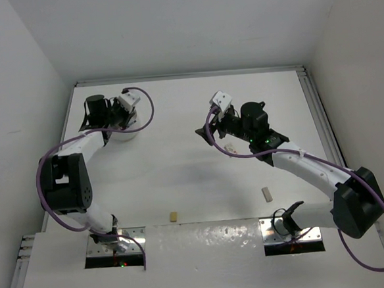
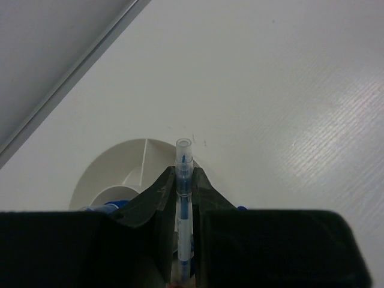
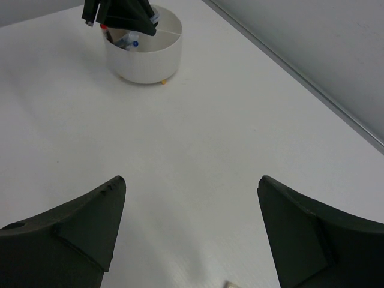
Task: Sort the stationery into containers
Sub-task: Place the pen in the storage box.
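My left gripper (image 2: 183, 172) is shut on a blue pen (image 2: 183, 157) with a clear cap, which stands upright between the jaws. It hangs over the rim of the round white container (image 2: 129, 163), a bowl split by a divider. In the top view this left gripper (image 1: 115, 116) is at the back left above the container (image 1: 129, 134). From the right wrist view the container (image 3: 144, 57) holds a blue-capped bottle (image 3: 133, 43) and other items. My right gripper (image 3: 191, 180) is open and empty above the table. A small white block (image 1: 230, 146) lies just beside it.
Two tan blocks (image 1: 267, 193) (image 1: 173, 216) lie near the front of the table. A raised rail (image 1: 318, 115) runs along the right edge and the back wall is close behind the container. A block corner (image 3: 228, 284) peeks in under the right gripper.
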You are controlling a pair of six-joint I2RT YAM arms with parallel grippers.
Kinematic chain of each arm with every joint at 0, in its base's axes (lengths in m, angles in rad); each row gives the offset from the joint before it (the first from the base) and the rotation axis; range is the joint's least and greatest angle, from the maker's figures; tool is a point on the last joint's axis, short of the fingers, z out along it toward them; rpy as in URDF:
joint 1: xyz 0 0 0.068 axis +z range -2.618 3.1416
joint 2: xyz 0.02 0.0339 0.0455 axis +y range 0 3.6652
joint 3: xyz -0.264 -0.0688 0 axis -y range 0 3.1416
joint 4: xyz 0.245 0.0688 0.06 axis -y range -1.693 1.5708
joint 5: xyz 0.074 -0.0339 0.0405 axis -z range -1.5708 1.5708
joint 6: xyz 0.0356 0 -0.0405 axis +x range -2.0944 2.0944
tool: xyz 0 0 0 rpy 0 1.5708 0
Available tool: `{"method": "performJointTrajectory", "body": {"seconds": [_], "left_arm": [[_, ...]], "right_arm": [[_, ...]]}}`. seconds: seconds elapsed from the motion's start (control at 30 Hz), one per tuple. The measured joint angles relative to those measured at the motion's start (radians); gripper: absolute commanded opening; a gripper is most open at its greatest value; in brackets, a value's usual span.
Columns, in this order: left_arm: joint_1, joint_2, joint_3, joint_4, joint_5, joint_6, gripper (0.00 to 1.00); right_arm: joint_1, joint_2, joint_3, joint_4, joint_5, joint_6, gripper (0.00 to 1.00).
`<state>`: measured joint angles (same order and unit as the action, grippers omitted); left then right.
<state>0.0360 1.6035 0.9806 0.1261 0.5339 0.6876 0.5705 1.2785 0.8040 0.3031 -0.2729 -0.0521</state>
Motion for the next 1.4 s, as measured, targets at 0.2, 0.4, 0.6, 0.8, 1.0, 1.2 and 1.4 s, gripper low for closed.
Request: {"method": "performJointTrajectory", "body": {"seconds": [0.2, 0.4, 0.6, 0.8, 1.0, 1.2, 1.4], "left_arm": [[0.023, -0.011, 0.000, -0.062, 0.087, 0.075, 0.00], [0.039, -0.020, 0.000, -0.093, 0.134, 0.119, 0.01], [0.077, -0.020, 0.000, -0.121, 0.151, 0.166, 0.08], [0.082, -0.020, -0.013, -0.118, 0.176, 0.179, 0.13], [0.085, -0.020, -0.013, -0.119, 0.182, 0.173, 0.01], [0.097, -0.021, -0.013, -0.122, 0.224, 0.165, 0.00], [0.100, -0.028, -0.012, -0.129, 0.272, 0.140, 0.00]], "right_arm": [[0.000, 0.000, 0.005, -0.006, -0.001, 0.000, 0.88], [0.000, 0.000, 0.006, -0.017, -0.005, -0.001, 0.88], [0.000, -0.004, 0.006, -0.020, -0.013, -0.001, 0.89], [0.000, -0.010, 0.008, -0.022, -0.016, -0.005, 0.89], [0.000, -0.010, 0.018, -0.029, -0.016, -0.015, 0.89], [0.000, -0.010, 0.027, -0.036, -0.021, -0.024, 0.89], [0.000, -0.010, 0.050, -0.042, -0.042, -0.027, 0.89]]}}
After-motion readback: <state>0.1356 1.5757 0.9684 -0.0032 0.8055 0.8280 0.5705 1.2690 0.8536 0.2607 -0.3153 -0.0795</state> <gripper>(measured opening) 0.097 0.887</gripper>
